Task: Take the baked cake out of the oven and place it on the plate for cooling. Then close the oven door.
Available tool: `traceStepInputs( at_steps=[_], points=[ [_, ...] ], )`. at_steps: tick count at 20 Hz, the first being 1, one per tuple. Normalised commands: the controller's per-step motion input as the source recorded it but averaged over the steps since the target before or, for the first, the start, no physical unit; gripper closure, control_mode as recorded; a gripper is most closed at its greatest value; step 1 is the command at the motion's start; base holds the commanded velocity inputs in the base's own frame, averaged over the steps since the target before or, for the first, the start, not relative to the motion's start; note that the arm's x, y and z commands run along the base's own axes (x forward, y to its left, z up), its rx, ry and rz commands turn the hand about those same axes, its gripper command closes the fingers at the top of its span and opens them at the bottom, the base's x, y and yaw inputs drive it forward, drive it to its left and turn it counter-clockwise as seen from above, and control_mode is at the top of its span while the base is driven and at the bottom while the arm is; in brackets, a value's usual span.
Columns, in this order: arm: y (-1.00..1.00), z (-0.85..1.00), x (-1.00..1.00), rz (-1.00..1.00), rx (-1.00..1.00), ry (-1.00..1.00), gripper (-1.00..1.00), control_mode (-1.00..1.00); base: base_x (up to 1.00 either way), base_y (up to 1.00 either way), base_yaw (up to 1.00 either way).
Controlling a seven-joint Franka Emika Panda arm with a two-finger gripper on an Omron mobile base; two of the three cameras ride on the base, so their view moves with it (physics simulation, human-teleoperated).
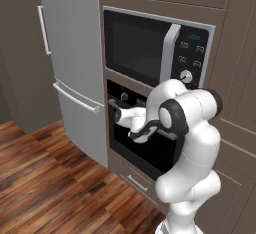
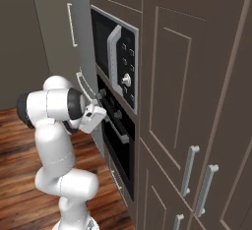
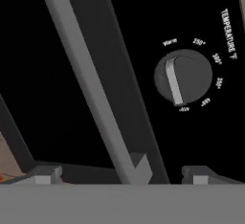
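Observation:
The black oven (image 1: 150, 148) sits in brown cabinetry under the microwave, and its glass-fronted oven door (image 2: 120, 155) stands upright and shut. My gripper (image 1: 117, 111) (image 2: 102, 107) is open at the right end of the door's silver bar handle (image 1: 167, 132). In the hand view the handle (image 3: 88, 82) runs diagonally, and its end bracket lies between my gripper's (image 3: 122, 175) two spread fingertips (image 3: 45, 174). A round temperature knob (image 3: 183, 77) shows to the right of the bar. The cake and the plate are out of view.
A silver-framed microwave (image 1: 150, 48) is above the oven and a tall grey fridge (image 1: 75, 63) stands close on its left. A drawer (image 1: 136, 180) lies below the oven. Brown cabinet doors (image 2: 197, 101) fill the right side. Wooden floor (image 1: 45, 178) spreads to the left.

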Motion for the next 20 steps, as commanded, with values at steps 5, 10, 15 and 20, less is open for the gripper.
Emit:
traceStepInputs(
  at_steps=[5, 10, 15, 20],
  points=[
    [0.00, -0.28, 0.23, 0.11, -0.07, 0.00, -1.00, -1.00, 0.00, 0.00, 0.00],
    [0.00, -0.30, 0.32, 0.08, -0.07, 0.00, -1.00, -1.00, 0.00, 0.00, 0.00],
    [-0.01, -0.26, 0.40, 0.04, -0.07, 0.00, -1.00, -1.00, 0.00, 0.00, 0.00],
    [-0.13, -0.22, 0.41, 0.02, -0.05, 0.00, -1.00, -1.00, 0.00, 0.00, 0.00]
  ],
)
